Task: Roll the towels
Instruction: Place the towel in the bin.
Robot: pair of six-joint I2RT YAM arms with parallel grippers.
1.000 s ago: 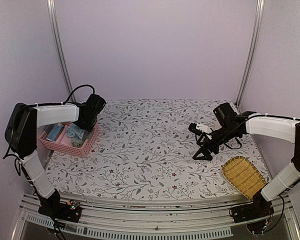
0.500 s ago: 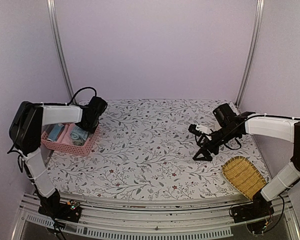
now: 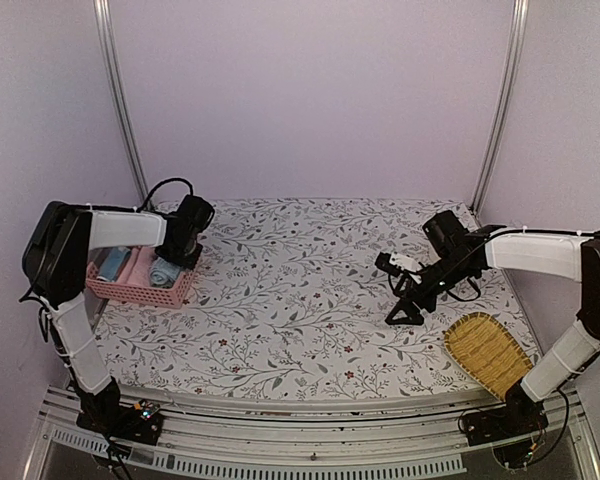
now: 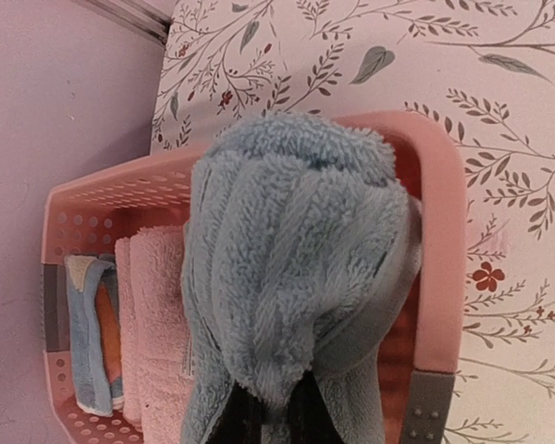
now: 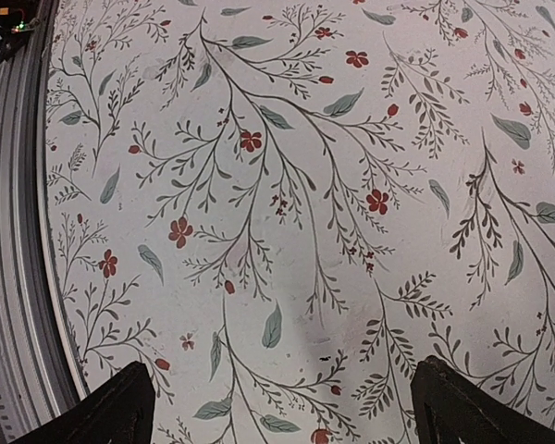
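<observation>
At the table's left edge, the left gripper (image 3: pixel 170 258) has sunk lower over the pink basket (image 3: pixel 130 292) than 1 second ago, and the basket sits slightly further right. Its jaws pinch a blue towel (image 4: pixel 296 268), a fluffy, ribbed bundle hanging over the basket's right end, close against the rim. The basket is perforated plastic with rounded corners. Inside it, a rolled pink towel (image 4: pixel 153 314) and a blue-and-orange towel (image 4: pixel 88 338) lie side by side. The right gripper (image 5: pixel 291 416) has barely shifted. It hovers with its 2 fingers spread wide over the floral tablecloth (image 5: pixel 287 185), holding nothing, near an oval woven tray (image 3: pixel 488 352).
</observation>
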